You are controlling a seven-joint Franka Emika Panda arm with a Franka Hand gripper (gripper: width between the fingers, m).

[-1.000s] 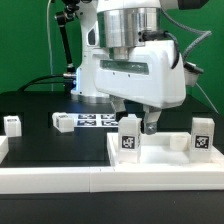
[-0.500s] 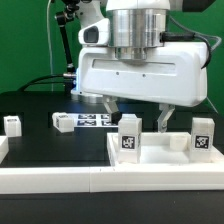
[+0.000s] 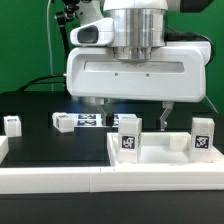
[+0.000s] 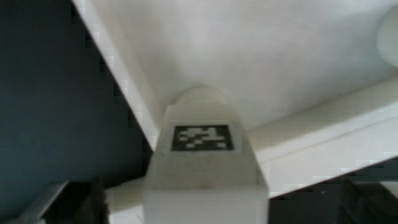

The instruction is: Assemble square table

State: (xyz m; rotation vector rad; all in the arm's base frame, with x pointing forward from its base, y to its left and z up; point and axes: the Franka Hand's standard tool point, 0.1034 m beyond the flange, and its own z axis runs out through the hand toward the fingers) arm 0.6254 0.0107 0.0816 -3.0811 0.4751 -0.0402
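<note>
The white square tabletop (image 3: 160, 166) lies at the exterior view's right, with raised rims. Two tagged white legs stand on it, one near its left corner (image 3: 128, 134) and one at the right (image 3: 203, 136). My gripper (image 3: 132, 113) hangs just above the left one, open, with a finger on each side and not touching it. In the wrist view that leg (image 4: 201, 150) stands between my dark fingertips (image 4: 71, 205), with the gripper (image 4: 214, 208) open around it and the tabletop (image 4: 267, 60) beyond. Two more legs (image 3: 12, 124) (image 3: 64, 121) lie on the black table.
The marker board (image 3: 97, 120) lies flat on the black table behind the tabletop. A long white border bar (image 3: 50, 180) runs along the front, with another piece (image 3: 3, 150) at the exterior view's left edge. The arm's white base stands at the back.
The gripper has turned so its broad face meets the exterior camera. Its fingers have stayed open and stand on either side of the left leg on the tabletop.
</note>
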